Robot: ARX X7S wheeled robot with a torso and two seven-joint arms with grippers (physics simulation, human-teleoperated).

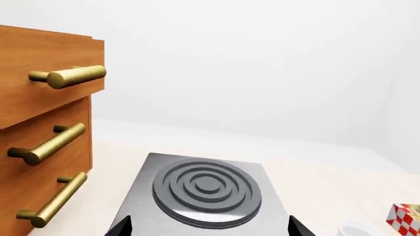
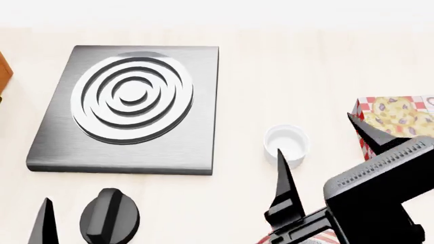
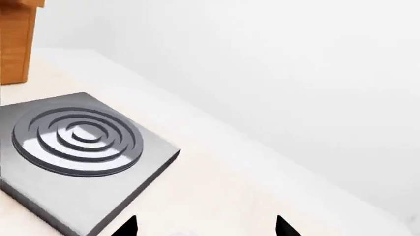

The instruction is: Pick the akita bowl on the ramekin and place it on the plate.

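Your right end effector (image 2: 317,150) stands spread wide in the head view, its two black fingers well apart with nothing between them. One fingertip (image 2: 279,157) overlaps the near edge of the ramekin (image 2: 287,145) in that view, and the other points toward the red-checked box (image 2: 393,117) at the right edge; whether either touches, you cannot tell. In the right wrist view only the two fingertips show, parted.

The ramekin sits upright on the pale tabletop (image 2: 305,71), plain white and with nothing in or on it. The akita bowl does not show in any view. At the lower edge of the head view, under your right arm, a sliver with red stripes (image 2: 318,237) peeks out; it may be the plate's rim, but too little shows to be sure.

Your left end effector (image 1: 210,227) shows as two dark tips well apart in the left wrist view, holding nothing.

Left of the ramekin lies the grey stove plate (image 2: 129,109) with raised concentric rings, and a black knob (image 2: 109,216) sits near its front. A wooden drawer cabinet (image 1: 39,137) with brass handles stands beside the stove.
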